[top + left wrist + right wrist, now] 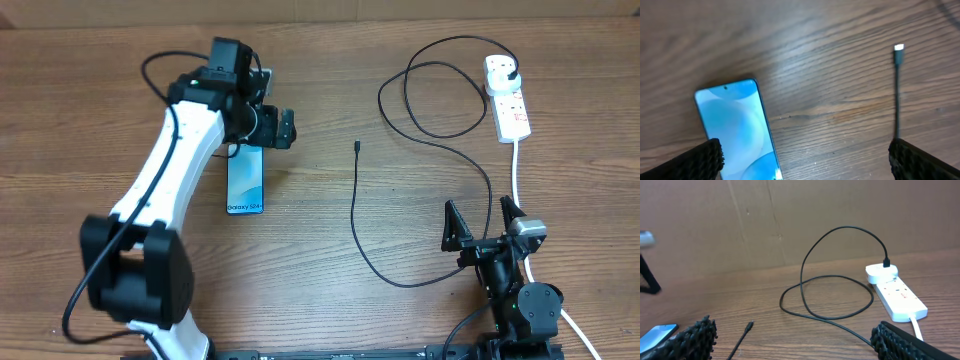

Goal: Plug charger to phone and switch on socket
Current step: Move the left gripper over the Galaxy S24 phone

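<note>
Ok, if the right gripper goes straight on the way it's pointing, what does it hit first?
Probably the charger, its cable lying just ahead of the right gripper; depth is unclear. The socket sits farther right.

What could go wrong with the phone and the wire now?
The open left end effector hovers over the phone; coming down, it might shove the phone away. The tiny tip of the charger lies apart from the phone, so a grab could miss. Its cable loops beside the socket and might snag.
</note>
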